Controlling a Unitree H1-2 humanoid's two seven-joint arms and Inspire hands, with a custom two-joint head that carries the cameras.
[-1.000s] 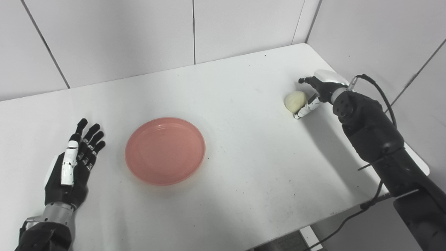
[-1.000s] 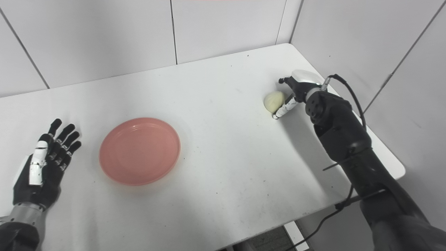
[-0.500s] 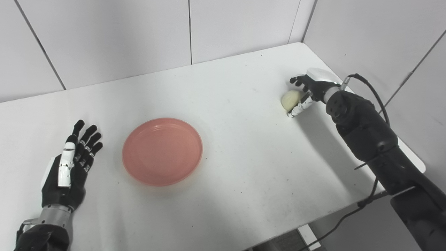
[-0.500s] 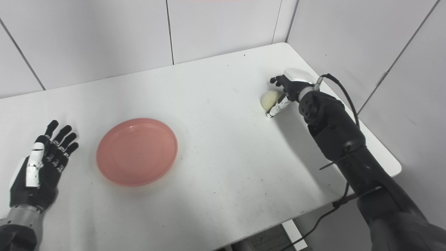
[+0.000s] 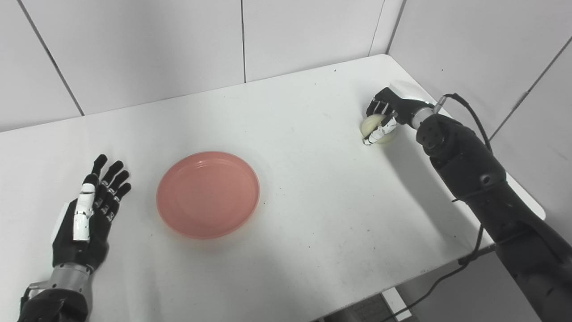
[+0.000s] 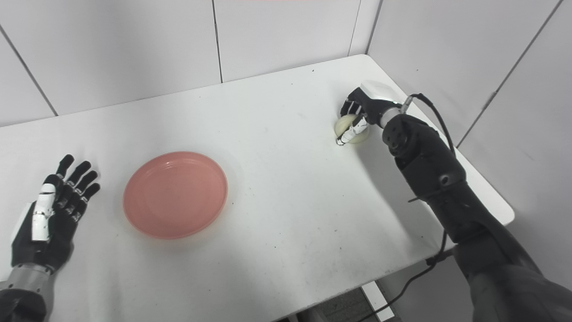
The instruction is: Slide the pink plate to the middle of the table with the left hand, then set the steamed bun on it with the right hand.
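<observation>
The pink plate (image 5: 208, 193) lies flat on the white table (image 5: 295, 188), left of the middle. The pale steamed bun (image 5: 377, 129) sits on the table at the far right. My right hand (image 5: 388, 112) is over it, fingers and thumb curled around it; the bun still rests on the table. The same hand shows in the right eye view (image 6: 359, 114) on the bun (image 6: 353, 131). My left hand (image 5: 91, 205) lies open and empty, fingers spread, on the table left of the plate (image 6: 175, 193), apart from it.
Grey panel walls rise close behind the table and along its right side. The table's right edge (image 5: 514, 188) runs just under my right forearm, with a black cable hanging below it.
My right hand has moved left over the bun and closed its fingers around it. The view shifted slightly. The left hand and the plate have stayed put.
</observation>
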